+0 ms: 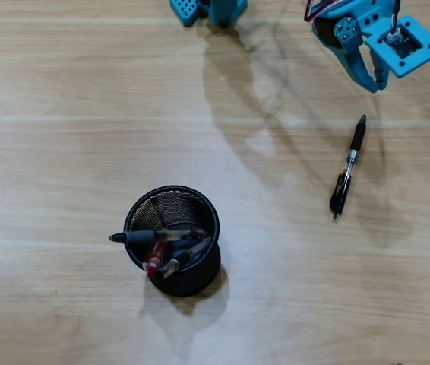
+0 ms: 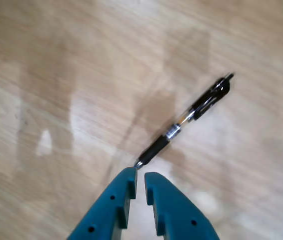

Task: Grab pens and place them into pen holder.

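The pen holder (image 1: pixel 175 283) holds three pens (image 1: pixel 162 247), seemingly leaning together; a black pen (image 1: pixel 348 170) lies far right. The gripper (image 2: pixel 140 179) is nearly closed, empty.

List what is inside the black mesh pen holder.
Three pens lean inside the pen holder: a black pen poking over the rim, a red pen and a greyish pen. Their lower ends and the holder's bottom are hidden.

I count four pens: three stand in the one pen holder (image 1: pixel 194 283) at the lower middle of the overhead view, a black one (image 1: pixel 143 237), a red one (image 1: pixel 154 263) and a grey one (image 1: pixel 183 259), and one more black pen (image 1: pixel 348 168) lies at the right.
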Robot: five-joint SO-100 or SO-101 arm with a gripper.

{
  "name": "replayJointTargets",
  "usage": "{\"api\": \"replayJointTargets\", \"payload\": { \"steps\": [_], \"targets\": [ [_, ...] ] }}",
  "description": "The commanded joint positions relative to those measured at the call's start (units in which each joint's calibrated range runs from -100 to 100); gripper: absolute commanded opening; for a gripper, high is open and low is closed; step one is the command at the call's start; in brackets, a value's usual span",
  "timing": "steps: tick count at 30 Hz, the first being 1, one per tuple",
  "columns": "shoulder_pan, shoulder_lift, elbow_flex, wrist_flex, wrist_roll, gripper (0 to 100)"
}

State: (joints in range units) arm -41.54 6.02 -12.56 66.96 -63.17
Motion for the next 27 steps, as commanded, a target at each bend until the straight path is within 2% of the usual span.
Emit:
{"api": "replayJointTargets", "payload": {
  "steps": [1, 13, 20, 25, 27],
  "targets": [
    [-2.1, 3.8, -8.4, 3.8, -6.8, 2],
    [1.0, 21.2, -17.1, 3.7, -7.5, 2],
    [2.5, 24.9, -19.9, 3.6, -6.2, 3],
    [2.3, 25.2, -19.9, 3.6, -6.4, 15],
    [2.2, 25.2, -19.9, 3.5, -6.4, 17]
  ]
}}
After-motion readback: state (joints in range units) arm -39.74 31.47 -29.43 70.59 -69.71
